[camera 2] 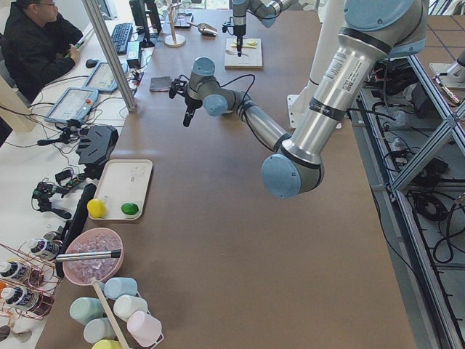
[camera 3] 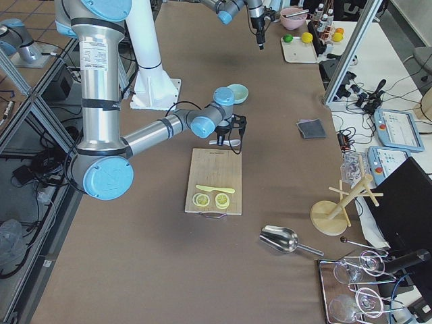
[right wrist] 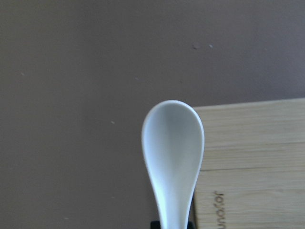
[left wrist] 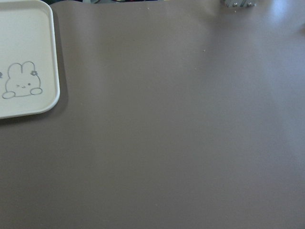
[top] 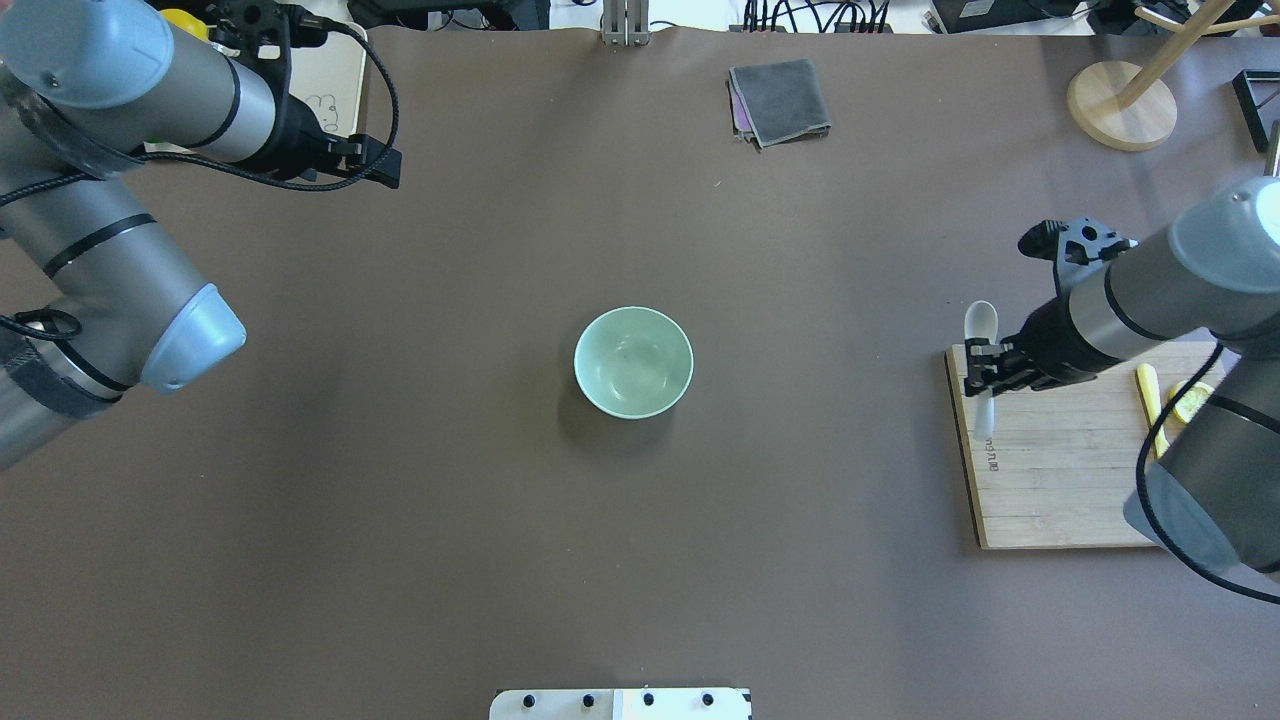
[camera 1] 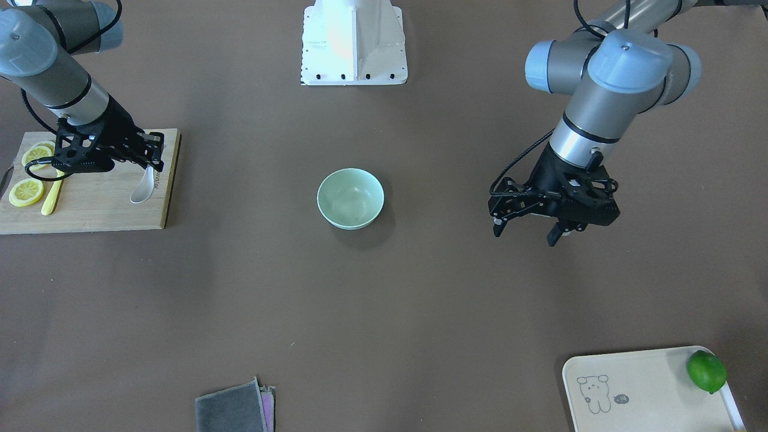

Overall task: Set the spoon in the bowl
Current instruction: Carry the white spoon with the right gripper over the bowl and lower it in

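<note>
The pale mint-green bowl stands upright in the middle of the table, also in the overhead view. My right gripper is shut on the handle of the off-white spoon and holds it a little above the near corner of the cutting board. The scoop faces up and points away from the gripper in the right wrist view; in the overhead view it juts past the board's edge. My left gripper is open and empty, over bare table far from the bowl.
The board carries lemon slices and a yellow plastic knife. A cream tray with a lime lies near my left arm. A folded grey cloth lies at the near edge. The robot base is behind the bowl.
</note>
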